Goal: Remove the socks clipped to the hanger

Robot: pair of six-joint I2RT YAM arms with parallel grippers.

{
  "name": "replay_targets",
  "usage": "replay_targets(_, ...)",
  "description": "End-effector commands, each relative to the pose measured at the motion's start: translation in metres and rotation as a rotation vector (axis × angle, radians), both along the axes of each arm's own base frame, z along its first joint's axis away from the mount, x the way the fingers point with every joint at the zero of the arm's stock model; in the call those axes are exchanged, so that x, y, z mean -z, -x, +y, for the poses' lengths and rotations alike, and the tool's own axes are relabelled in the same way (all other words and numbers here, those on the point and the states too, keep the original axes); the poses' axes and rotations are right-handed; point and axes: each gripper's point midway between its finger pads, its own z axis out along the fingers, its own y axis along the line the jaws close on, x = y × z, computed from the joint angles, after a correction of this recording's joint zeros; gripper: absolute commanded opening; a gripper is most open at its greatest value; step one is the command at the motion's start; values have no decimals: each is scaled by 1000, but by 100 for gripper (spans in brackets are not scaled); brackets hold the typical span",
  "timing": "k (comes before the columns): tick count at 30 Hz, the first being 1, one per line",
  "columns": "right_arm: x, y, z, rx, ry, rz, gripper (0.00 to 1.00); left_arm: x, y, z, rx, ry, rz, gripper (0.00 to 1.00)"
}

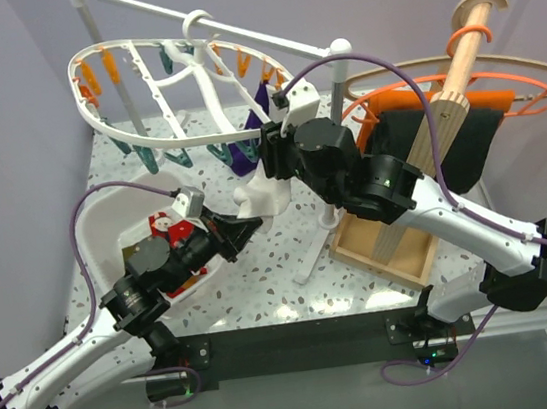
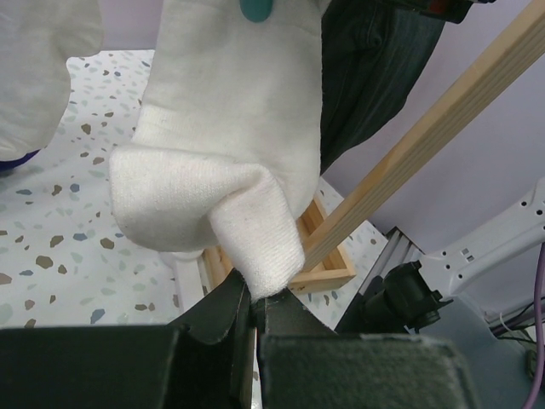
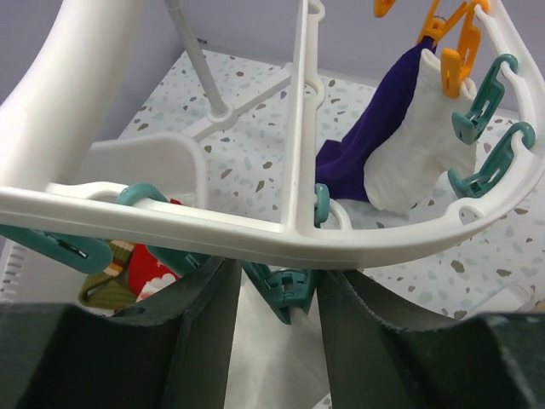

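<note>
Partway done: red Christmas sock (image 3: pixel 149 277) and olive striped sock (image 3: pixel 100 290) lie in white plastic basin (image 1: pixel 94 223).
Remaining: soft white knit sock (image 2: pixel 230 153) hangs from teal plastic clip (image 3: pixel 285 294) on ribbed white plastic oval hanger (image 3: pixel 383 243). Dark purple sock (image 3: pixel 353 149) and second white sock (image 3: pixel 417 153) also clipped.
Left gripper (image 2: pixel 255 308) pinches knit toe, fingers narrow.
Right gripper (image 3: pixel 278 285) fingers flank clip; cannot tell if squeezing.

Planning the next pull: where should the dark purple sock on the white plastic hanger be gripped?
Pinch the dark purple sock at its loose lower end, from below, away from the white sock: it hangs free from the white plastic hanger.
</note>
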Motion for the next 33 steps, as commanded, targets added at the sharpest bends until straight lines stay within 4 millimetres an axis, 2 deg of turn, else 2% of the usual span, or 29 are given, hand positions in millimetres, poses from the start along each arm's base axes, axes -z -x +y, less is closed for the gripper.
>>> replay_targets(1, -24, -6, -7, 46, -61, -61, 40, 0, 3, -1, 14, 17, 13, 0)
replay_targets(8, -22, -8, -8, 57, -62, -62, 16, 9, 3, 3, 2, -12, 31, 0)
replay_targets(11, -20, -8, -8, 57, -58, -61, 9, 13, 2, 7, -17, -23, 41, 0)
replay_targets(14, -21, -6, -9, 53, -61, -62, 1, 20, 1, 20, -66, -56, 66, 0)
replay_targets(15, -19, -6, -8, 48, -60, -59, 0, 16, -4, 28, -118, -54, 68, 0)
replay_targets(16, -20, -5, -8, 46, -66, -60, 0, 23, -6, 35, -153, -84, 96, 0)
replay_targets(18, -19, -5, -9, 47, -68, -60, 0, 12, -13, 52, -244, -77, 95, 0)
replay_targets(20, -17, -5, -10, 55, -62, -60, 1, 11, -14, 65, -289, -119, 84, 0)
replay_targets(21, -17, -6, -12, 59, -60, -60, 2, 0, -19, 80, -365, -111, 76, 0)
replay_targets(22, -16, -6, -13, 62, -57, -58, 2, 8, -19, 93, -418, -156, 107, 0)
replay_targets(23, -16, -5, -13, 61, -59, -58, 2, 4, -24, 113, -517, -139, 115, 0)
replay_targets(26, -19, -2, -13, 47, -79, -60, 2, -9, -22, 149, -645, -117, 86, 0)
replay_targets(29, -20, 0, -12, 36, -86, -56, 3, -10, -18, 175, -734, -83, 89, 0)
replay_targets(31, -18, 0, -12, 36, -88, -48, 4, -8, -15, 183, -758, -73, 95, 1)
replay_targets(33, -19, 1, -10, 25, -96, -44, 4, -4, -14, 187, -771, -82, 100, 7)
